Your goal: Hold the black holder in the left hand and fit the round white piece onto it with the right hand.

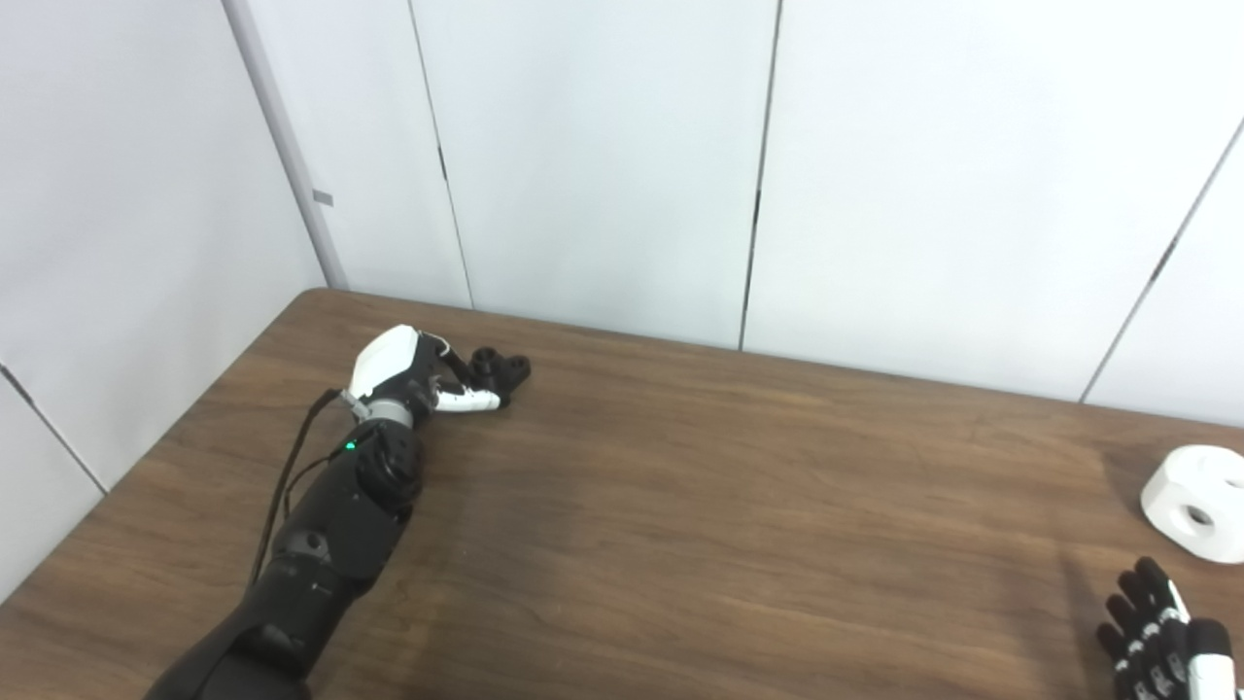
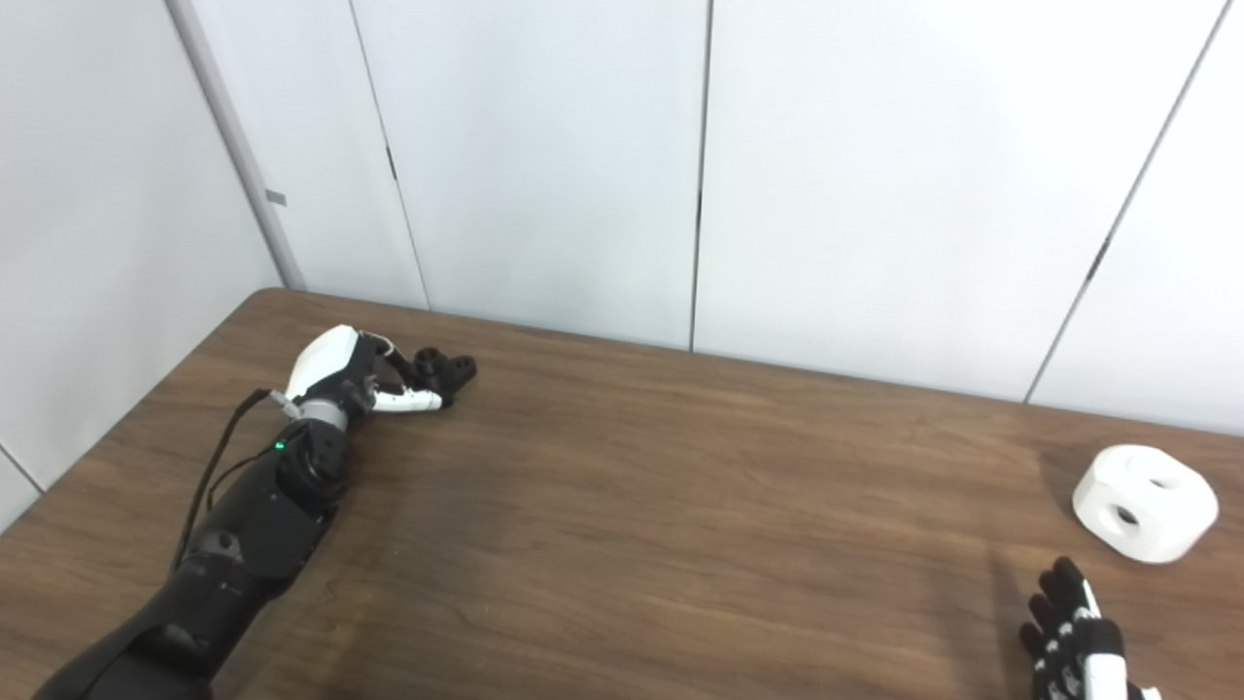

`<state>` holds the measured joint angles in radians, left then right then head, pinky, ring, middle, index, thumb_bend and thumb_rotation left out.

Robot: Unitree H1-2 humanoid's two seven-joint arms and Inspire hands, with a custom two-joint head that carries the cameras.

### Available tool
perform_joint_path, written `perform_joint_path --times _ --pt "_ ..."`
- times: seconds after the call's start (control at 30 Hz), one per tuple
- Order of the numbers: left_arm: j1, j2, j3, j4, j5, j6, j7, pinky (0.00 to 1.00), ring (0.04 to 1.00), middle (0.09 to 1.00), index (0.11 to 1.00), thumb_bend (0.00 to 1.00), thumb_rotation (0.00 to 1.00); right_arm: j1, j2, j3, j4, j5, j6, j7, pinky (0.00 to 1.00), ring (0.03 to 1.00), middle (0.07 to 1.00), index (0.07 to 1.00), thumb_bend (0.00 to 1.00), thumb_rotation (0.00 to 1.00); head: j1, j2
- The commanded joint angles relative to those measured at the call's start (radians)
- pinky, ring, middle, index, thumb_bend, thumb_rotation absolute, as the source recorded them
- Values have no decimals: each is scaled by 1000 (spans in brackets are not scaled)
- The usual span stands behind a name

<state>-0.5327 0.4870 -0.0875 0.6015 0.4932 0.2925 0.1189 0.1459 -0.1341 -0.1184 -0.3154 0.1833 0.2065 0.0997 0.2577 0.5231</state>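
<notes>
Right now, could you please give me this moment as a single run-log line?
left robot hand: at black holder, grasp unclear | right robot hand: open, short of white piece | white piece: on table, not fitted

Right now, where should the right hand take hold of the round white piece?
Probably across the round white piece at its outer walls, coming from above and from the near side, where the right hand waits. It sits low on the table; its holes look too small for fingers.

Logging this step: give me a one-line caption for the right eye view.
Left hand reaches the black holder; right hand waits near the round white piece.
</notes>
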Motion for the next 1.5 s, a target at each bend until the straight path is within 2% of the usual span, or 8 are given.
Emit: perform_joint_path --times 0.0,0.37,0.5,0.67,0.83,0.97,1.1,1.47 --pt "-17 -2 -13 17 -12 -7 -16 959 948 821 486 521 48 -14 -6 -8 -46 13 -10 -2 1000 1000 1000 1000 540 1000 1 1" --pt "-7 4 -18 16 -23 -35 -20 922 943 819 487 520 45 -20 -2 -4 -46 0 -11 -10 1000 1000 1000 1000 547 1000 -16 3" --pt "16 11 -23 -45 -20 -15 -42 912 928 806 487 520 45 -24 4 -1 -43 -4 -12 -12 1000 1000 1000 1000 560 1000 -28 6" --pt "46 19 -29 -130 -26 3 -84 919 935 811 487 520 45 -24 11 7 -46 -17 -11 -19 1000 1000 1000 1000 504 1000 -41 8" --pt "77 25 -53 -219 -10 6 -123 958 943 812 487 519 44 -27 10 13 -41 -12 -13 -21 1000 1000 1000 1000 489 1000 -53 12" --pt "92 35 -98 -291 33 13 -153 990 936 802 487 519 45 -30 14 15 -32 -13 -14 -25 1000 1000 1000 1000 501 1000 -66 13" --pt "104 25 -109 -354 44 45 -178 951 938 808 486 520 45 -34 18 20 -27 -20 -17 -28 1000 1000 1000 1000 506 1000 -86 18" --pt "160 -5 -178 -507 94 29 -233 967 920 809 487 520 46 -43 33 33 -7 -24 -33 -27 1000 1000 1000 1000 531 1000 -142 36"
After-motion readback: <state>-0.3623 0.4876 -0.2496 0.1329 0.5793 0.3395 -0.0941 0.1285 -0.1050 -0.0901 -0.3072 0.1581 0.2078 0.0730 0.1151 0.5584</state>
